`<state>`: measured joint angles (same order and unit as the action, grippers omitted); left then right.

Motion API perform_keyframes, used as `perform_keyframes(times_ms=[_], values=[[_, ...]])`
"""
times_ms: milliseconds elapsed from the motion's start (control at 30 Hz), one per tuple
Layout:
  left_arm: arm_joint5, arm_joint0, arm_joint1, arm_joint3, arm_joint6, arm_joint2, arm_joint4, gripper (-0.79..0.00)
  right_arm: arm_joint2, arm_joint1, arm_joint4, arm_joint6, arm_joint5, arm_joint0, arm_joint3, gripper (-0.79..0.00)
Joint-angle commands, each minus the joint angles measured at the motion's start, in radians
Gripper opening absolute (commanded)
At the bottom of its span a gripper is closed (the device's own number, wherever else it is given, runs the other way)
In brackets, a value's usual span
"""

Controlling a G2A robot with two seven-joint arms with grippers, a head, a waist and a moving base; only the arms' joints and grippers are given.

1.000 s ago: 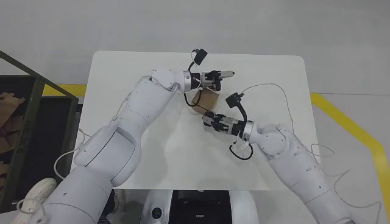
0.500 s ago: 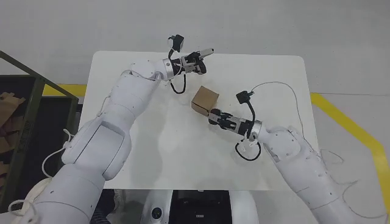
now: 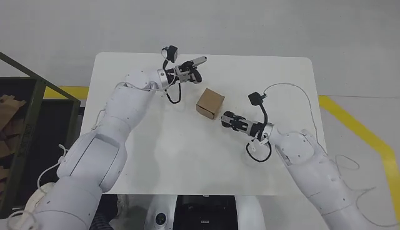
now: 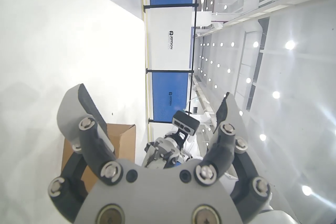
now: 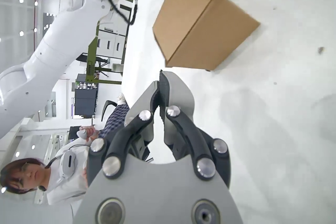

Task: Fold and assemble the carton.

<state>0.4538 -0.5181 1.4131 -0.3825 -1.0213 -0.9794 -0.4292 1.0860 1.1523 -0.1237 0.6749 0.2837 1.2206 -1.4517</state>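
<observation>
Far on the left, beside the table (image 3: 144,155), stands a dark bin (image 3: 19,136) with flat brown card pieces in it.

Next comes the left claw (image 3: 201,61). It hangs over the back part of the table, near the carton (image 3: 210,103) but not touching it. Its two fingers (image 4: 78,96) are spread wide apart, and nothing is between them. In the left wrist view a corner of the carton (image 4: 123,141) shows behind one finger.

The carton sits in the middle of the table. It looks like a small closed brown box, resting flat, with its sides all folded up. No flap can be seen sticking out.

Just to the right of it is the right claw (image 3: 225,119). It is low, just beside the box, with a small gap between them. In the right wrist view the right claw's (image 5: 160,79) fingers are pressed tight together and hold nothing, and the carton (image 5: 202,22) lies just ahead.

The folding looks done or almost done, and both claws are off the box. Any next move would likely be a check: if a flap is loose on a side that is hidden, a claw must come in gently and push it flat without sliding the light box away.
</observation>
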Motion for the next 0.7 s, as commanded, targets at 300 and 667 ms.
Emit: perform_keyframes(times_ms=[300, 667], values=[[-0.102, -0.113, -0.051, -0.179, -0.059, -0.087, -0.060, 0.000, -0.046, 0.023, 0.045, -0.036, -0.003, -0.082, 0.109, -0.785], [-0.238, -0.234, -0.084, -0.386, -0.076, -0.123, -0.045, 0.000, -0.106, 0.056, 0.075, -0.068, 0.015, -0.176, 0.233, -0.785]])
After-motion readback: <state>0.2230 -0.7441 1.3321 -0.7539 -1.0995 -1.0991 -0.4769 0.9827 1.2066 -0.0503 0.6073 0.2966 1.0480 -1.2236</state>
